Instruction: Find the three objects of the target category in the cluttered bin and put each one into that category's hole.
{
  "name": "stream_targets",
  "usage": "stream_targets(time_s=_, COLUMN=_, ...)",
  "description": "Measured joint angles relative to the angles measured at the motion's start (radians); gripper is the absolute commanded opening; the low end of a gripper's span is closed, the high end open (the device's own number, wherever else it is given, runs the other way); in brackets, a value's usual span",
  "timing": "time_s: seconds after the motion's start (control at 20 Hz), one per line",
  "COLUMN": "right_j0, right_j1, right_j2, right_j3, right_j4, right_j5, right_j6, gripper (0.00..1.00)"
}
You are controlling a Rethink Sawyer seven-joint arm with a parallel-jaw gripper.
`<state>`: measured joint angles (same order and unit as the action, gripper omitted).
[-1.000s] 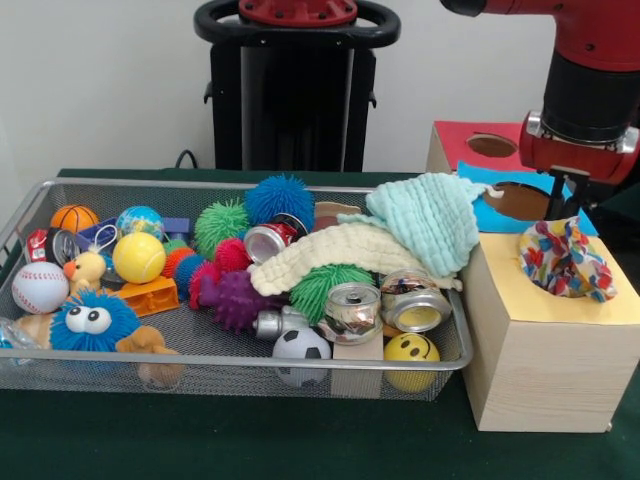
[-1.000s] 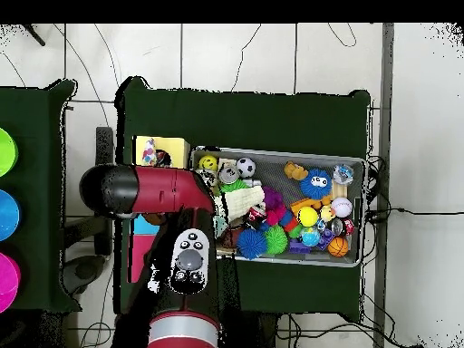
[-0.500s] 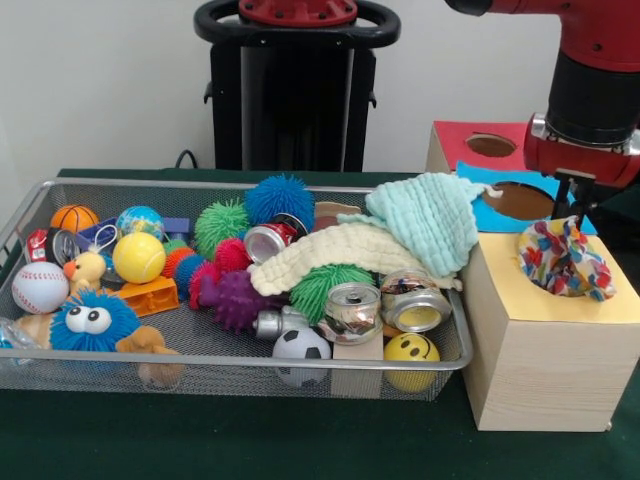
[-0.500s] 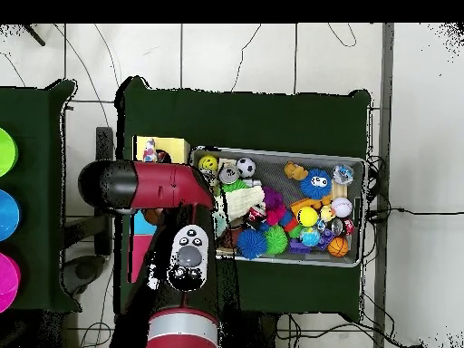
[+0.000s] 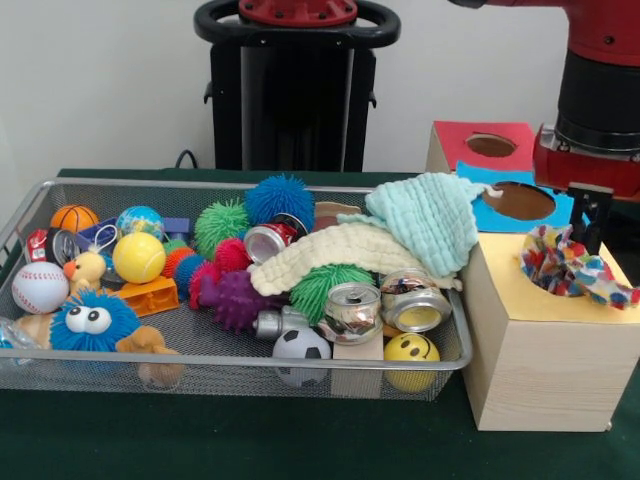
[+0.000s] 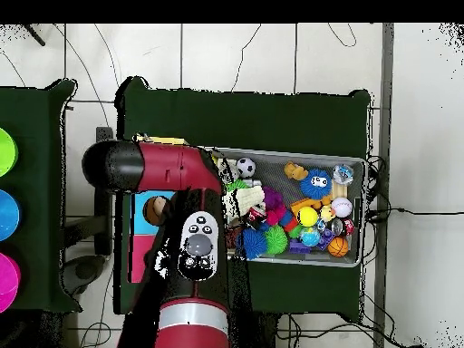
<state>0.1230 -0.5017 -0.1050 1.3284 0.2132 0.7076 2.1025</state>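
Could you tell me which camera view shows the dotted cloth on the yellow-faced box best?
The front view: the dotted cloth lies bunched in plain sight over the yellow-faced box, beside the gripper. In the overhead view the red arm covers that box, so the cloth cannot be seen there.

The wide silver wire-mesh bin point(image 5: 40, 372) has a thick, smooth, shiny metal rim. Inside it, the crushed silver drink cans point(image 5: 352, 310) are glossy metal and mirror-bright. Lying behind them, the mint-green cloth point(image 5: 432, 220) shows a crinkled weave, and the cream cloth point(image 5: 330, 252) a nubbly knit. The spiky blue ball point(image 5: 280, 200) and spiky green ball point(image 5: 222, 222) look like soft rubber, bristly all over. The yellow ball point(image 5: 138, 257) is felt-like and matt. At the right, the pale box with a yellow face point(image 5: 545, 365) has grained, matt wood sides; on its top lies a soft white cloth printed with coloured dots point(image 5: 570, 272), crumpled. The dark green counter point(image 5: 200, 440) looks like matt fabric.
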Motion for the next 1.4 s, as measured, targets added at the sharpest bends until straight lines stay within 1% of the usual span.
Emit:
stream_targets(time_s=0.35, right_j0=-0.046, right_j1=0.000, right_j2=0.000, right_j3=-0.039, right_j4=-0.003, right_j5=0.000, right_j6=0.000, gripper=0.00)
stream_targets(time_s=0.75, right_j0=-0.109, right_j1=-0.002, right_j2=0.000, right_j3=-0.040, right_j4=-0.027, right_j5=0.000, right_j6=0.000, gripper=0.00)
stream_targets(time_s=1.1, right_j0=-0.114, right_j1=-0.002, right_j2=0.000, right_j3=-0.040, right_j4=-0.040, right_j5=0.000, right_j6=0.000, gripper=0.00)
stream_targets(time_s=1.4, right_j0=-0.105, right_j1=-0.013, right_j2=0.006, right_j3=-0.017, right_j4=-0.040, right_j5=0.000, right_j6=0.000, gripper=0.00)
